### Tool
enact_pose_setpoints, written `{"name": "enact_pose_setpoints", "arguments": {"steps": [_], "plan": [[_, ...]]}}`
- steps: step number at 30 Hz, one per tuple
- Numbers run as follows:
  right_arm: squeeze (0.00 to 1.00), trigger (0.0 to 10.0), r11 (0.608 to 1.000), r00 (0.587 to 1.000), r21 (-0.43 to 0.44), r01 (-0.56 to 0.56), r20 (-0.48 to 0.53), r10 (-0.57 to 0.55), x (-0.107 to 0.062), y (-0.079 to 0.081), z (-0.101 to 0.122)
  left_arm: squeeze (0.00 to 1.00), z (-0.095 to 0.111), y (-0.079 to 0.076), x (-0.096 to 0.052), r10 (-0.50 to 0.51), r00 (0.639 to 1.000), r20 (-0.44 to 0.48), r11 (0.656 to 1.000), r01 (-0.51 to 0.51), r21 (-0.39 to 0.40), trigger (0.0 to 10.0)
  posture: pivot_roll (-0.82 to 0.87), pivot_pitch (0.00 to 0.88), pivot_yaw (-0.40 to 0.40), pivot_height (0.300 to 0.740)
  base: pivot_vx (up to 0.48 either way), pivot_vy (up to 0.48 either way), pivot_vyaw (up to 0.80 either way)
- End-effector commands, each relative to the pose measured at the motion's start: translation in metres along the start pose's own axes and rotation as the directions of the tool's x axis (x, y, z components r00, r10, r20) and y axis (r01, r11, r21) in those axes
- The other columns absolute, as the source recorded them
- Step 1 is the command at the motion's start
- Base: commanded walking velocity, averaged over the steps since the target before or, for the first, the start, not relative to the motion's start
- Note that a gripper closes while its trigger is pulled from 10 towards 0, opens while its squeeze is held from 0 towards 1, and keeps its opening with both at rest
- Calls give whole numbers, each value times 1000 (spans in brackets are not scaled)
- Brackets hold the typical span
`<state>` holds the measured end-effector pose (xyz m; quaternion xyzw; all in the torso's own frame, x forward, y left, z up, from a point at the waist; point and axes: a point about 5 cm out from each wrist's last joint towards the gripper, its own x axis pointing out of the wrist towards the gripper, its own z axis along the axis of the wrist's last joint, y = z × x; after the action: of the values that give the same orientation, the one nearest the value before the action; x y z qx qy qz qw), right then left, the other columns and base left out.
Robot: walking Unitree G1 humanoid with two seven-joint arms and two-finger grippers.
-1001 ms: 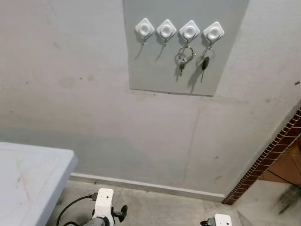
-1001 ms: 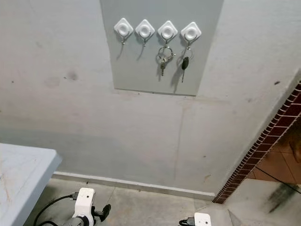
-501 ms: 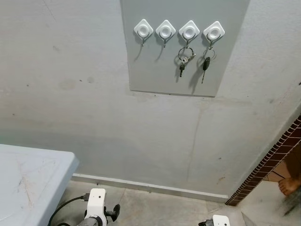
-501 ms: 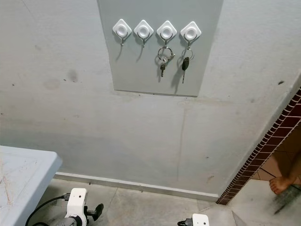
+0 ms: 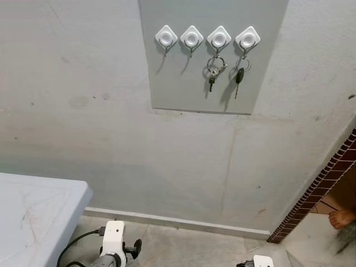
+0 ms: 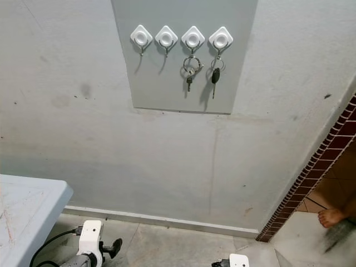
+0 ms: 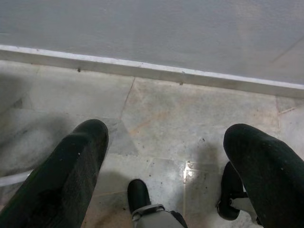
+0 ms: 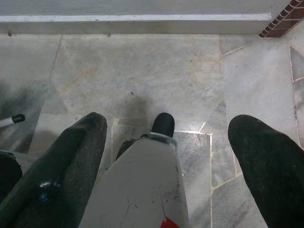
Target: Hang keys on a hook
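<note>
A grey board (image 5: 178, 83) on the wall carries a row of white diamond hooks. The two left hooks (image 5: 166, 37) (image 5: 192, 37) are bare. A bunch of keys on a ring (image 5: 213, 68) hangs from the third hook (image 5: 219, 39). A single black-headed key (image 5: 239, 77) hangs from the fourth hook (image 5: 247, 39). Both arms hang low by the floor, far below the hooks. My left gripper (image 7: 166, 147) is open over the floor tiles with nothing between its fingers (image 7: 71, 166). My right gripper (image 8: 166, 152) is open too and holds nothing.
A pale table (image 5: 33, 217) stands at the lower left. A white skirting (image 5: 178, 221) runs along the wall's foot. A brick-edged doorway (image 5: 322, 183) opens at the right, where a person's bare foot (image 5: 342, 218) rests on the floor.
The camera has shifted slightly, so the board sits a little further left in the picture. The keys hang as before, and both arms stay low.
</note>
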<state>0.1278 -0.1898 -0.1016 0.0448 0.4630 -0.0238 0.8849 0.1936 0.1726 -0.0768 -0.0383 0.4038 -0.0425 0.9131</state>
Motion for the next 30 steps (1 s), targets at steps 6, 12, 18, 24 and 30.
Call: {"name": "enact_pose_setpoints", "arguments": {"steps": [6, 12, 18, 24, 30], "plan": [[0, 10000, 1000, 1000, 4, -1, -19, 1, -1, 2, -6, 0, 2, 4, 0, -4, 1000, -7, 1000, 4, 17, 10000, 35, 0, 60, 740, 0, 0, 0], [0, 10000, 1000, 999, -9, 9, -48, -9, -4, -1, -15, 0, -2, 2, -1, -13, 1000, -15, 1000, 14, 20, 10000, 38, 0, 62, 740, 0, 0, 0], [0, 10000, 1000, 998, -22, 8, -67, -9, -6, 0, -21, 0, -6, 2, -2, -18, 999, -29, 999, 19, 29, 10000, 30, 0, 61, 740, 0, 0, 800], [0, 10000, 999, 998, -35, 5, -67, -7, -6, 0, -19, 0, -8, 1, -2, -20, 999, -32, 1000, 21, 23, 10000, 38, 0, 54, 740, 0, 0, 800], [0, 10000, 999, 998, -52, -1, -59, -2, -3, 1, -13, 0, -9, 1, -3, -16, 999, -32, 1000, 17, 20, 10000, 42, 0, 53, 740, 0, 0, 800]]}}
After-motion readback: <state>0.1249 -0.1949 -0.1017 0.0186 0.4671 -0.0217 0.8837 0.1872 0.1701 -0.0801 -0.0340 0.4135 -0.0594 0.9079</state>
